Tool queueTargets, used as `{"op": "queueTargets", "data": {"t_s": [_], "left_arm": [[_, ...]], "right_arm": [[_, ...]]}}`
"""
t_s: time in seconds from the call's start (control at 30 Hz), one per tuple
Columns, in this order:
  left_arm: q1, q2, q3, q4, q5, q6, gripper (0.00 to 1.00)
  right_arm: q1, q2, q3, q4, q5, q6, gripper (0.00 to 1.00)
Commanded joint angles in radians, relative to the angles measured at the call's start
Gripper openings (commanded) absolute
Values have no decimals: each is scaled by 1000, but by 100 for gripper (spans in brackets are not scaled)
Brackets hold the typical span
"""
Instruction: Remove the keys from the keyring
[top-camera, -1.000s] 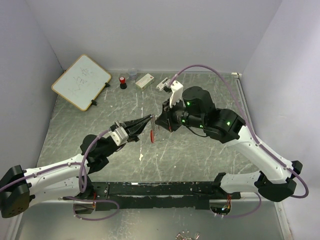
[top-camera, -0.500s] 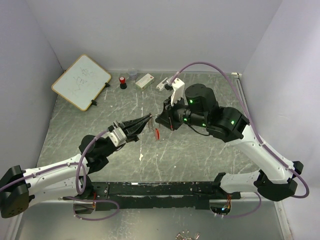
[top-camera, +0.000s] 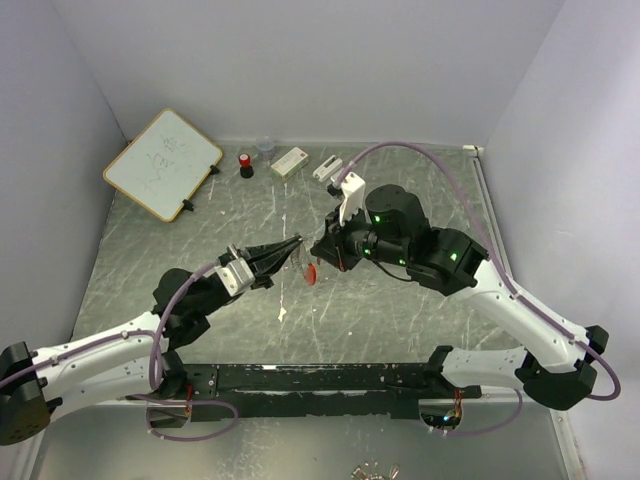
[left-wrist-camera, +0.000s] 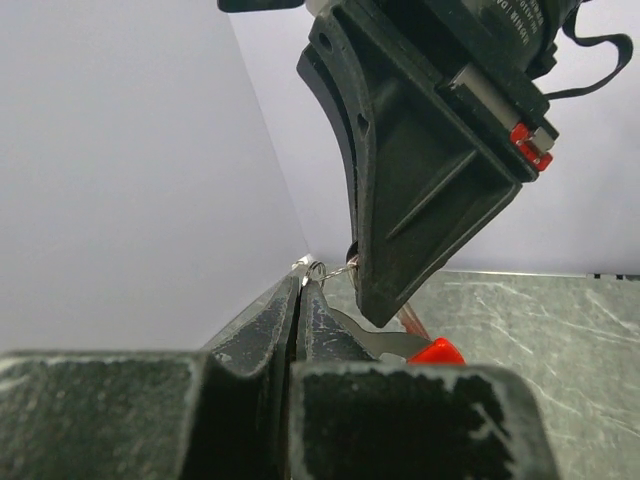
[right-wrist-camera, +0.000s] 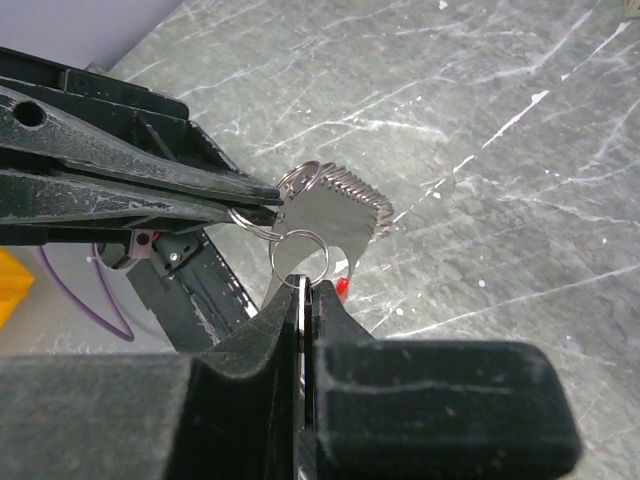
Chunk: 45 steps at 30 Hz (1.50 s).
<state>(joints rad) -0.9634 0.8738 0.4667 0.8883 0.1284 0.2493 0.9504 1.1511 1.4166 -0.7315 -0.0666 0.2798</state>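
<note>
Left jaws and right jaws, both closed tight, each pinch a wire ring of the keyring (top-camera: 312, 271).

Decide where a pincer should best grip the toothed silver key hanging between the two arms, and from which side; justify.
Grip the key by its flat blade, probably, pinching across both broad faces beside the teeth: it's a thin plate, so edges would slip. Come from the free side, since the left pincer and right pincer, both shut on small rings, crowd the other end.
</note>
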Motion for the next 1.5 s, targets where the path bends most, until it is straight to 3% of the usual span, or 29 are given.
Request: {"op": "queueTargets", "data": {"t_s": [0.0,0.17,0.37,0.67,1.0,1.27,1.47], "left_arm": [[18,-65,64,-15,33,-13,7],[18,-81,81,-49,92,-72,7],[20,-98,64,-24,108,-122,7],[66,-112,95,-50,218,-259,7],[75,-131,197,-140,287,-388,7],[76,-100,207,-106,320,-420,7],[76,-89,223,-120,351,-433,7]], "right_arm": [[-4,-39,-55,63,3,-36,0],[-4,-46,-113,135,4,-65,0],[-3,-105,-190,199,36,-88,11],[-4,-234,-311,330,29,-103,13],[-2,-286,-392,363,6,-125,26],[-2,-307,-368,404,-12,-149,27],[-2,-350,-408,550,-43,-163,26]]}}
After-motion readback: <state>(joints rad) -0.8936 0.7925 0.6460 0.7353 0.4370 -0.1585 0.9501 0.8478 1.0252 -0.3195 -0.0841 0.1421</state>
